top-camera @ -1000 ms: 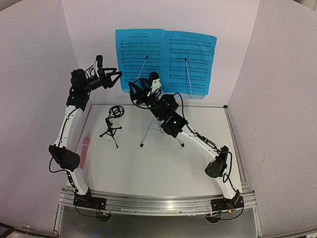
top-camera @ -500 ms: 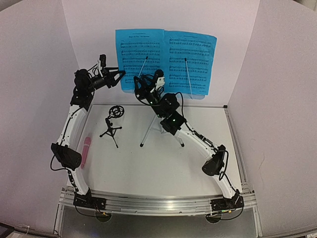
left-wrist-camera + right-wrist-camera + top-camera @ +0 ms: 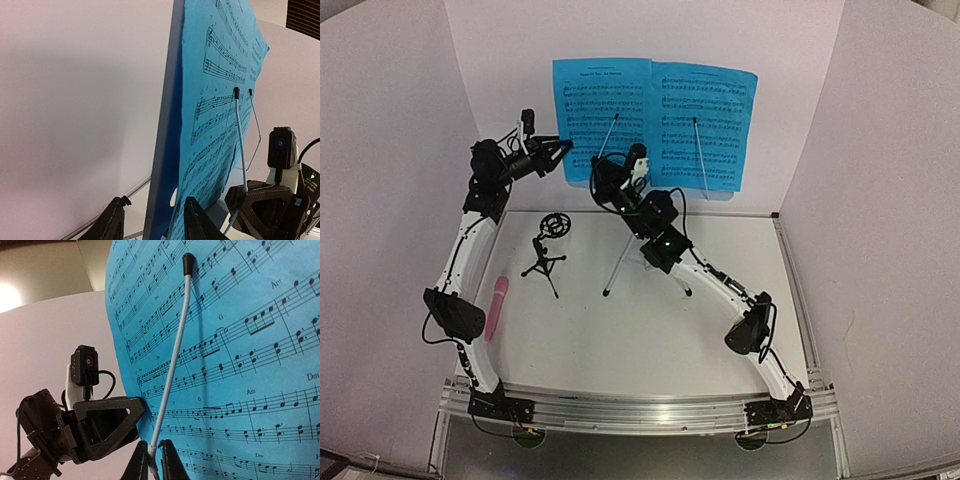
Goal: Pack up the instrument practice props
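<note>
Top external view, from the left: pink toy microphone (image 3: pixel 497 305) lying flat along the left edge of the white tabletop (image 3: pixel 650 340), just beside the left arm. Next, small black tripod mic stand with ring holder (image 3: pixel 548 252), upright on its legs, apart from both arms.

Above it, left pincer (image 3: pixel 563 149) up at the left border of the two blue sheet-music pages (image 3: pixel 603 100). Pages propped side by side on the pale music stand on silver tripod (image 3: pixel 620 270), at the back of the tabletop. From the left wrist: fingers (image 3: pixel 112 222) parted, one on each side of the stand's pale edge and left page, nothing clamped.

Further right, right pincer (image 3: pixel 603 168) at the lower part of the left page. From the right wrist: fingertips (image 3: pixel 167 460) clenched on the foot of a thin pale page-retaining wire with black tip (image 3: pixel 172 355), which slants up across the printed staves. Matching wire (image 3: pixel 700 155) across the right page.
</note>
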Robot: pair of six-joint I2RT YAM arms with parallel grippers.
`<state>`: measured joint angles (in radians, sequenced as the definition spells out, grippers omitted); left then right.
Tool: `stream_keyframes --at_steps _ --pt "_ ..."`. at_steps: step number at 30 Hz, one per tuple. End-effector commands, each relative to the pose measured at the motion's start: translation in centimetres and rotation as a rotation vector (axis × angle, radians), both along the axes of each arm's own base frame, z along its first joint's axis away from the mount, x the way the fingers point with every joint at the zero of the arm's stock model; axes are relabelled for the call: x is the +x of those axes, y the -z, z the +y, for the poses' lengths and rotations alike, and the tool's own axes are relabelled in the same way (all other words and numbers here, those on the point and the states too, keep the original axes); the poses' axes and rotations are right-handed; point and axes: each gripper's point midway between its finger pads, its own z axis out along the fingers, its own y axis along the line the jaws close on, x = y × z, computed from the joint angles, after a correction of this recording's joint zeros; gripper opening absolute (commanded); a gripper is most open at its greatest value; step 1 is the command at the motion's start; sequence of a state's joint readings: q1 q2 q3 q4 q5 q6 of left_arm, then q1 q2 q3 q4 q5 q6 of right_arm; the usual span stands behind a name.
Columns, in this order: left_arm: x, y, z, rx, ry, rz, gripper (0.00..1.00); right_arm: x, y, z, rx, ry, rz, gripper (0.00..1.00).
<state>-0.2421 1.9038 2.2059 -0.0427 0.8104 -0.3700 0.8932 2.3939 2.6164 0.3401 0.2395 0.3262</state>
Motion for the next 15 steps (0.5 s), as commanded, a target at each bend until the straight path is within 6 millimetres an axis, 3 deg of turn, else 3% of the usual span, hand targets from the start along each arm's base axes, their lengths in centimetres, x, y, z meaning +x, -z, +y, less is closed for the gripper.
stream_keyframes --at_steps 1,7,15 --pt "-1.2 -1.7 -0.5 -0.016 0.028 -0.061 0.34 -0.8 -1.8 -0.6 0.046 -0.023 -0.037 0.02" --pt "-1.8 -2.8 -0.4 -0.033 0.030 -0.095 0.02 -1.3 -2.2 -0.6 0.036 -0.043 -0.056 0.00" --pt "-2.0 -4.5 1.7 -0.062 -0.064 -0.101 0.00 -1.6 -2.5 -0.8 0.039 -0.045 -0.053 0.00"
